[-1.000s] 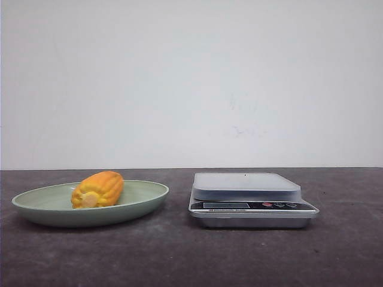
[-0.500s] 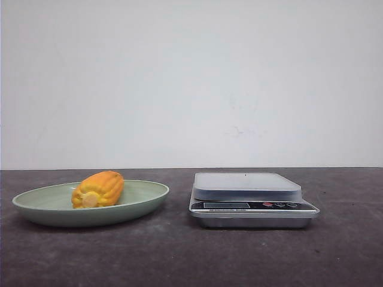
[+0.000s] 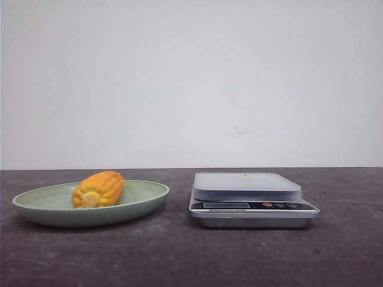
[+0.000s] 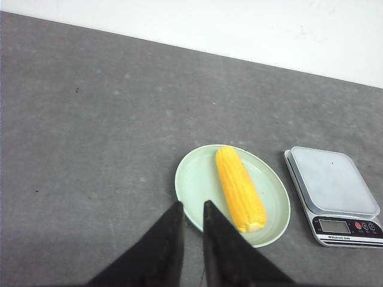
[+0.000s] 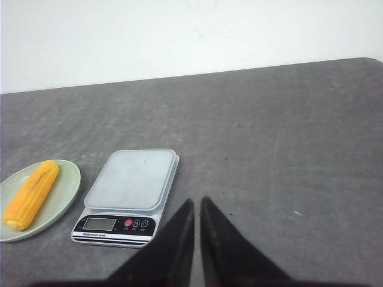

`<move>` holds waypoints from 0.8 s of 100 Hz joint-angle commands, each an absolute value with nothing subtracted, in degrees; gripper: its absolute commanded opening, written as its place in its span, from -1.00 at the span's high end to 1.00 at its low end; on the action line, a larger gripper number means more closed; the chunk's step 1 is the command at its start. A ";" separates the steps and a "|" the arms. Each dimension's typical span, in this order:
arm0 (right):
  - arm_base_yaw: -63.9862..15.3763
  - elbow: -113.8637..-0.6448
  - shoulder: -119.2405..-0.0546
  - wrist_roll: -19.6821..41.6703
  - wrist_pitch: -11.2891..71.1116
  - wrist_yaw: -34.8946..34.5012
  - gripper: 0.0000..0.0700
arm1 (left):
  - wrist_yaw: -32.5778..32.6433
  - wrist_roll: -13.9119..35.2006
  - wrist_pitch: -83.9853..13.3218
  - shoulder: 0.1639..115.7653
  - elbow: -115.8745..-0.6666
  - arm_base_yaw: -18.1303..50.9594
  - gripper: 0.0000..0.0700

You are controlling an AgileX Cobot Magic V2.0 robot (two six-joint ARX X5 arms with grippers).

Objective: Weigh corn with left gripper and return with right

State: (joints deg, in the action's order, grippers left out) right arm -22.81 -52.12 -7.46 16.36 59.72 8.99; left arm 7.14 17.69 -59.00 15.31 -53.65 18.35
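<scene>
The corn point(image 3: 97, 189), an orange-yellow cob with its pale cut end toward the camera, lies in a pale green plate point(image 3: 36, 205) on the left of the table. It also shows in the left wrist view point(image 4: 240, 188) and the right wrist view point(image 5: 31, 194). My left gripper point(image 4: 192, 204) hangs above the table by the plate's near rim, its fingers nearly together and empty. My right gripper point(image 5: 197, 201) hangs to the right of the scale, fingers nearly together and empty. Neither gripper shows in the front view.
A silver kitchen scale point(image 3: 246, 185) with a bare pale platform stands to the right of the plate point(image 4: 197, 179); it also shows in the left wrist view point(image 4: 332, 179) and the right wrist view point(image 5: 133, 179). The table top is dark grey, and a white wall stands behind it.
</scene>
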 commanded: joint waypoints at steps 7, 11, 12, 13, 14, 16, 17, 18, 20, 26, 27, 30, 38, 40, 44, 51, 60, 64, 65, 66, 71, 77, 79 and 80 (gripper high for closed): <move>-23.00 -52.60 -7.42 16.45 59.13 9.04 0.97 | 7.09 16.99 -57.41 15.09 -53.30 16.82 0.95; -23.00 -52.60 -7.42 16.45 59.13 9.04 0.97 | 7.75 15.86 -55.00 14.44 -51.88 15.53 0.95; -23.00 -52.60 -7.40 16.47 59.13 9.04 0.97 | 7.75 15.64 -54.19 14.22 -51.40 15.20 0.95; -23.00 -52.60 -7.40 16.45 59.13 9.04 0.97 | 7.73 15.42 -53.39 14.00 -50.85 14.85 0.95; -23.00 -52.60 -7.42 16.47 59.13 9.04 0.97 | 7.73 15.18 -52.42 13.74 -50.22 14.50 0.95; -23.00 -52.60 -7.42 16.47 59.13 9.04 0.97 | 7.70 14.55 -50.37 13.17 -48.84 13.80 0.95; -23.00 -52.60 -7.40 16.47 59.13 9.04 0.97 | 7.66 14.17 -49.25 12.84 -48.05 13.45 0.95; -23.00 -52.60 -7.42 16.47 59.13 9.04 0.97 | 7.62 13.85 -48.07 12.51 -47.22 13.10 0.95; -23.00 -52.60 -7.42 16.47 59.13 9.04 0.97 | 7.44 13.21 -45.67 11.84 -45.50 12.47 0.95; -23.00 -52.60 -7.40 16.47 59.13 9.04 0.97 | 6.63 11.60 -38.11 9.76 -39.72 10.57 0.95; -23.00 -52.60 -7.42 16.47 59.13 9.06 0.97 | 6.37 11.44 -36.84 9.41 -38.68 10.24 0.95; -23.00 -52.60 -7.42 16.47 59.13 9.04 0.97 | 5.43 11.14 -33.15 8.34 -35.62 9.23 0.95; -23.00 -52.60 -7.42 16.47 59.13 9.04 0.97 | 3.42 11.18 -24.08 5.69 -27.68 6.79 0.95; -23.00 -52.60 -7.42 16.47 59.13 9.04 0.97 | 3.14 11.16 -21.96 5.08 -25.78 6.22 0.95; -23.00 -52.60 -7.40 16.47 59.13 9.04 0.97 | 2.85 11.16 -17.69 3.92 -22.06 5.13 0.95; -23.00 -52.60 -7.42 16.47 59.13 9.04 0.97 | 2.39 11.18 -10.96 1.98 -16.01 3.64 0.95; -23.00 -52.60 -7.40 16.45 59.13 9.04 0.97 | 2.31 11.18 -4.75 0.14 -9.45 2.52 0.95; -23.00 -52.60 -7.40 16.45 59.13 9.04 0.97 | 2.33 11.16 -2.61 0.19 -7.18 2.31 0.95; -23.00 -52.60 -7.42 16.47 59.13 9.04 0.97 | 2.33 11.11 -2.20 0.19 -6.70 2.26 0.95; -23.00 -52.60 -7.42 16.47 59.13 9.04 0.97 | 2.33 11.11 -1.85 0.19 -6.24 2.22 0.95; -23.00 -52.60 -7.42 16.47 59.13 9.04 0.97 | 2.33 10.94 -0.49 0.19 -4.29 2.13 0.95; -23.00 -52.60 -7.42 16.47 59.13 9.06 0.97 | 2.33 10.37 0.49 0.19 -2.33 2.04 0.95; -23.00 -52.60 -7.42 16.47 59.13 9.06 0.97 | 2.33 9.96 0.78 0.19 -1.76 2.02 0.95; -23.00 -52.60 -7.40 16.47 59.13 9.04 0.97 | 2.33 9.78 0.97 0.19 -1.45 2.02 0.95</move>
